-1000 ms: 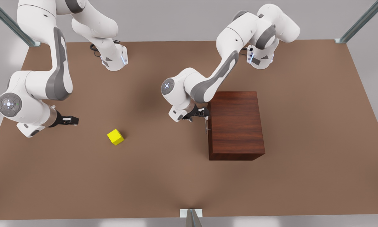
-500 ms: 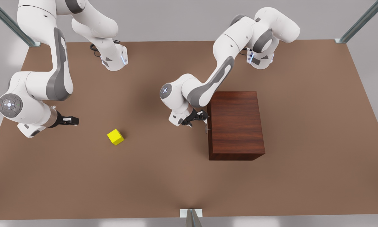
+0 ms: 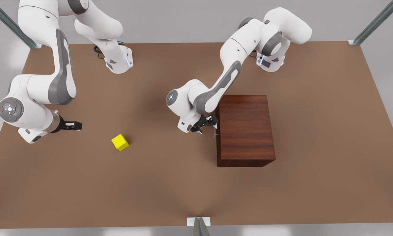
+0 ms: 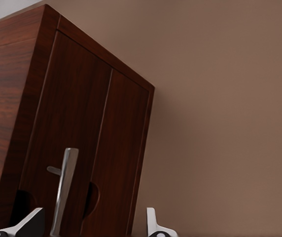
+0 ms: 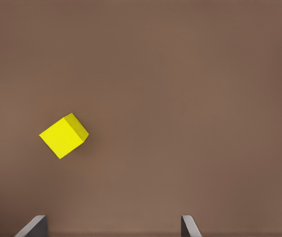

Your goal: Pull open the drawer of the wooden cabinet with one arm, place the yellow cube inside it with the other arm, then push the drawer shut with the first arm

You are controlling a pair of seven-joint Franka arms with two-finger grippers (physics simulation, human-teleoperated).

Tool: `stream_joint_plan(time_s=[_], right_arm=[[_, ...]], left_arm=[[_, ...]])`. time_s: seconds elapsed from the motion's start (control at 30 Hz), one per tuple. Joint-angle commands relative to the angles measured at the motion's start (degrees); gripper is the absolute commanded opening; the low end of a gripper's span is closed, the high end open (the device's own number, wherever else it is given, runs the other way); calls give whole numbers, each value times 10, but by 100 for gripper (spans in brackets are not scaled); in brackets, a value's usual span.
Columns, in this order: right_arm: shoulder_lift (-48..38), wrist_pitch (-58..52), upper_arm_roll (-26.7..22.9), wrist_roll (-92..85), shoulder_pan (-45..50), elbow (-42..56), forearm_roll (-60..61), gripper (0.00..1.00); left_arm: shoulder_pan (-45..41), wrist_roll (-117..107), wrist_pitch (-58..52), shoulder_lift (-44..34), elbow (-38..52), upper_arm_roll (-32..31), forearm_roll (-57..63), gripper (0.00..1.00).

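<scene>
The cabinet (image 3: 245,129) sits on the table (image 3: 314,137), toward the front view's right, and its drawer (image 4: 79,148) is shut. The left gripper (image 3: 209,124) is right at the cabinet's front, next to the thin silver handle (image 4: 63,190). Its fingers are spread apart and hold nothing; in the left wrist view the handle sits between the two fingertips (image 4: 153,224), nearer one of them. The handle looks hard and smooth, so I think the fingers should close around the middle of the bar and pull straight out. The drawer is wood and will likely slide stiffly, not bend. The cube (image 3: 120,142) lies on the table, well apart from the cabinet, toward the front view's left. It looks small, light and hard, best pinched on two flat sides. The right gripper (image 3: 72,125) waits near the cube, open and empty. The front view shows both arms and how far the cube is from the cabinet. The left wrist view shows the drawer front up close. The right wrist view shows the cube turned at an angle.
</scene>
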Motion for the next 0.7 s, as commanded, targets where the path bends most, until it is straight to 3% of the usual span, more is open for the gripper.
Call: stream_joint_plan(time_s=[0.0,0.67], right_arm=[[0,0,0,0,0,0,0,100],[0,0,0,0,0,0,-1,100]], left_arm=[[0,-39,0,0,0,-1,-2,100],[-1,-64,60,14,11,-8,-43,100]])
